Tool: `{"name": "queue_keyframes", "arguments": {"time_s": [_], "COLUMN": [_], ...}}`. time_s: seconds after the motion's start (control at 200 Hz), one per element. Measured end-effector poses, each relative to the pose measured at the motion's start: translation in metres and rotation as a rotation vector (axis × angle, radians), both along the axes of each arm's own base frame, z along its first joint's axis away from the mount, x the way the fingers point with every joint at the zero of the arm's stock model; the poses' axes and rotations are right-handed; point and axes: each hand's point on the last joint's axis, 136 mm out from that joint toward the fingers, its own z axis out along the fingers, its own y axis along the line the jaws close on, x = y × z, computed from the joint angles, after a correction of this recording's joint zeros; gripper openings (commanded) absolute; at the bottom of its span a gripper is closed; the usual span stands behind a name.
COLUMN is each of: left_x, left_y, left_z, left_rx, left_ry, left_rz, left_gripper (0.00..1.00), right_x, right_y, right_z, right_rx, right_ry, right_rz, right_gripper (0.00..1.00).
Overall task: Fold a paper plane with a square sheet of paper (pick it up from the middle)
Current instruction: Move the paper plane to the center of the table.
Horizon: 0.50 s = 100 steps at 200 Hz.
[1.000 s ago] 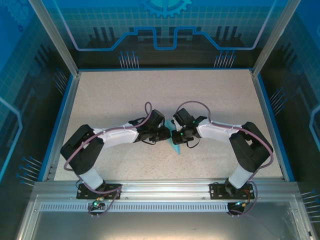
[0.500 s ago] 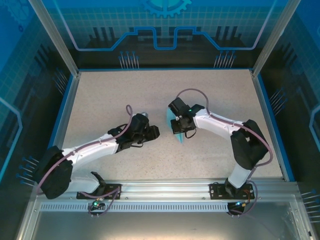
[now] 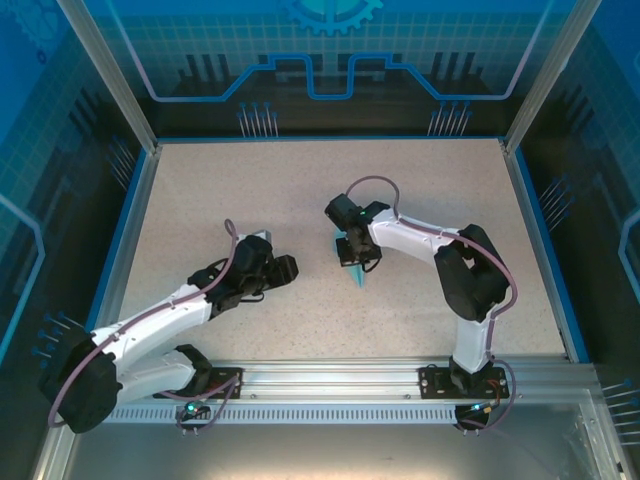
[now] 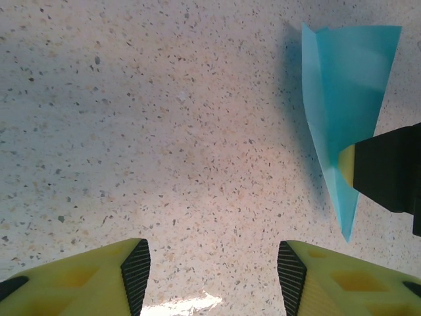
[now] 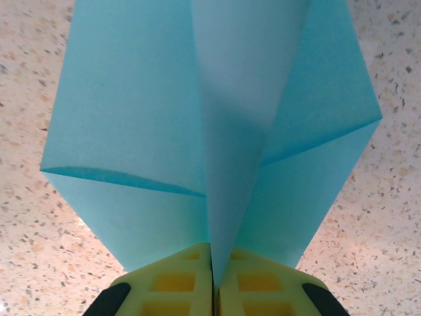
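Left tool (image 4: 214, 270) withdrawn leftward, fingers spread, right tool (image 5: 216, 282) pinching paper plane (image 5: 131, 112), speckled table (image 4: 164, 131) between.

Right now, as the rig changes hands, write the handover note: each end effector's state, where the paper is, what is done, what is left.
Left end effector: open and empty, over bare table, apart from the plane.
Right end effector: shut on the plane, pinching its centre fold.
Done: the plane looks fully folded, a pointed dart with two wings.
Left: probably only setting it down and letting go. Check the folds first.
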Motion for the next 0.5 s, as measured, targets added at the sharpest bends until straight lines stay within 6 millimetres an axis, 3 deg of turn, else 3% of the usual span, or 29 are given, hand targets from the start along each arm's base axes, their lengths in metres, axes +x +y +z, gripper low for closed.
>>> {"name": "queue_keyframes", "arguments": {"time_s": [0.14,0.5], "left_x": [-0.001,-0.007], "left_y": [0.003,0.014], "left_z": [0.002,-0.006], "left_rx": [0.008,0.027], "left_ry": [-0.01,0.003], "left_rz": [-0.004,0.015], "left_gripper": [0.63,0.68], "right_x": [0.003,-0.002], "right_y": [0.004,0.001], "right_z": [0.0,-0.025], "right_rx": [0.0,-0.042], "right_ry": [0.0,0.056], "right_rz": [0.002,0.004], "right_gripper": [0.09,0.1]}}
